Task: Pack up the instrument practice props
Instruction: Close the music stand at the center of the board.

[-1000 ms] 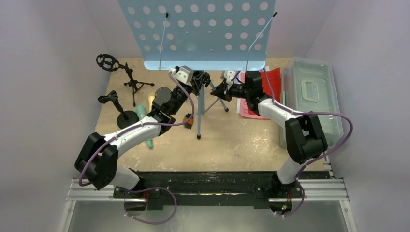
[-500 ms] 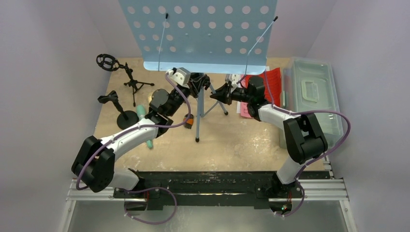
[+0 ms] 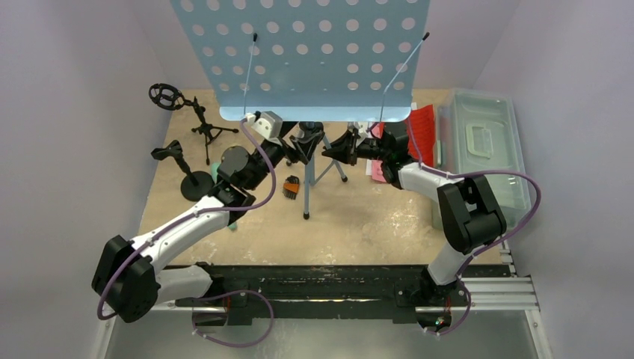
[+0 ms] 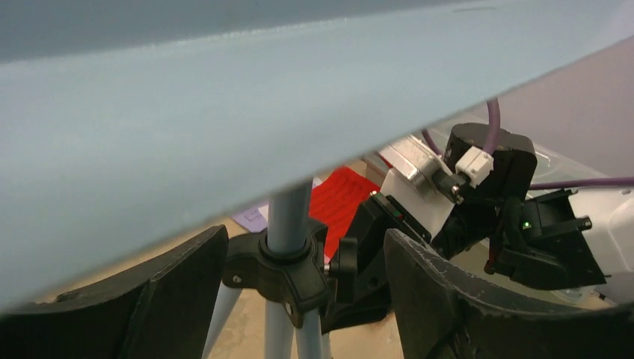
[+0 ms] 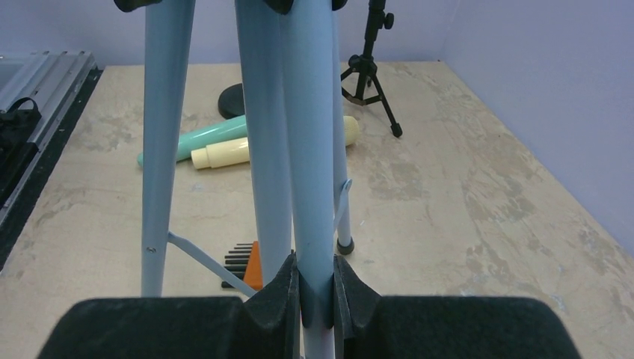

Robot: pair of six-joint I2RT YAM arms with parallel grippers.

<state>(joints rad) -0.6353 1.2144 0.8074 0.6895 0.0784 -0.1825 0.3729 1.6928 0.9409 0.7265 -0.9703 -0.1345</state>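
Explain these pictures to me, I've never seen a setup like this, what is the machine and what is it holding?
Two robot arms are bolted at a table's near edge. One picture looks down from above. The other two come from a camera on each wrist. On the table are a pale blue music stand, a black mic tripod, a mint mic, a yellow mic, red pages and a clear tub. The right fingers clamp one tube of the stand. The left fingers are open either side of its black hub, gripping nothing.
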